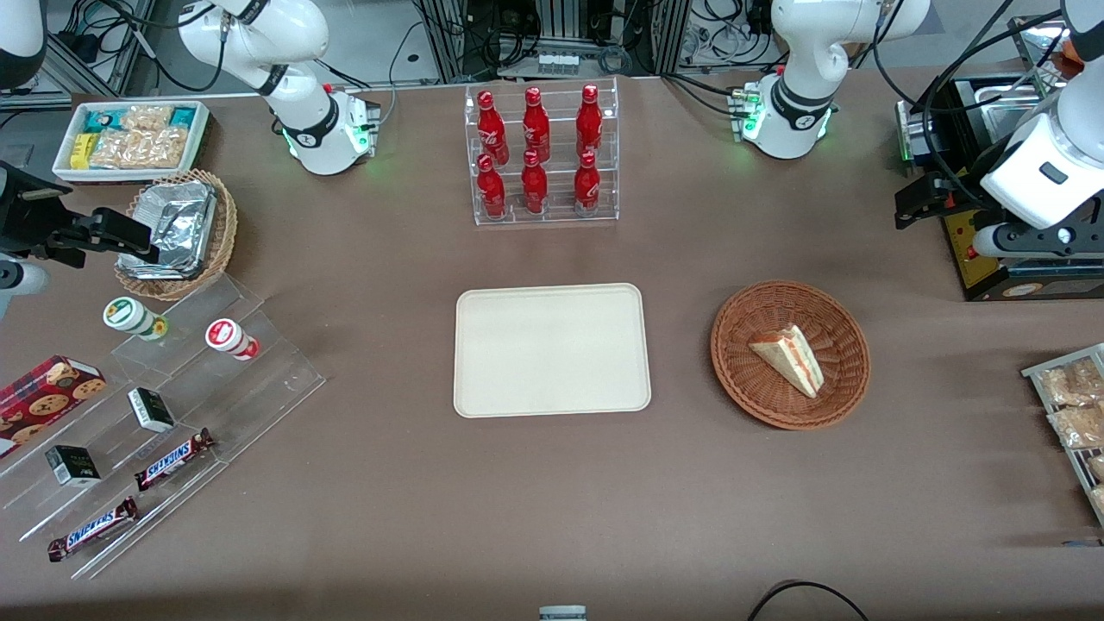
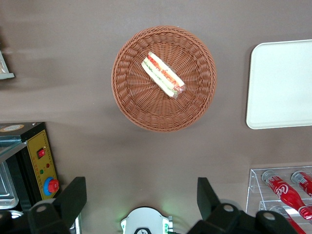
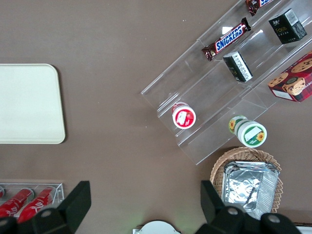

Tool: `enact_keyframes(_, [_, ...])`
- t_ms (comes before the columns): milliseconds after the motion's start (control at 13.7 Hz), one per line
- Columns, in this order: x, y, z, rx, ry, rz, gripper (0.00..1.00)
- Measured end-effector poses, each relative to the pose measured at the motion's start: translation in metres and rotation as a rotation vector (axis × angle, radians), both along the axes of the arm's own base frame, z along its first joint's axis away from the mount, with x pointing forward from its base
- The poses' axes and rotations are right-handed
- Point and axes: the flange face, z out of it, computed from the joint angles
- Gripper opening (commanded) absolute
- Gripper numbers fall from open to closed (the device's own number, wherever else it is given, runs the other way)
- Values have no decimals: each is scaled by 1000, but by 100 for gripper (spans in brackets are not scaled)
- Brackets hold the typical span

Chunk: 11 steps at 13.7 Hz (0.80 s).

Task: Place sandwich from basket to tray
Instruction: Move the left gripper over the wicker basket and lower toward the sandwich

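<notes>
The sandwich, a small white-bread wedge with orange and green filling, lies in the round reddish-brown wicker basket. The cream-white tray lies flat beside the basket, toward the parked arm's end, and holds nothing. My left gripper hangs high over the table toward the working arm's end, farther from the front camera than the basket, apart from it. In the left wrist view the gripper is open wide and holds nothing, with the sandwich, the basket and part of the tray in sight.
A clear rack of red bottles stands farther from the front camera than the tray. A black machine with a yellow panel sits under my gripper. Snack packets lie at the working arm's end. Acrylic steps with candy and a foil-tray basket are at the parked arm's end.
</notes>
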Motion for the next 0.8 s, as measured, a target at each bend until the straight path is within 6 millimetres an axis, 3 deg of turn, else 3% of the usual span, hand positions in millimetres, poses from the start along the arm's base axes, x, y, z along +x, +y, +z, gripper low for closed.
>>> enact_keyframes(219, [1, -1, -3, 0, 6, -2, 100])
enact_keyframes(365, [5, -7, -16, 1, 32, -13, 100])
enact_keyframes(657, [19, -44, -79, 6, 95, -75, 100])
enact_keyframes(803, [21, -48, -111, 6, 102, -80, 100])
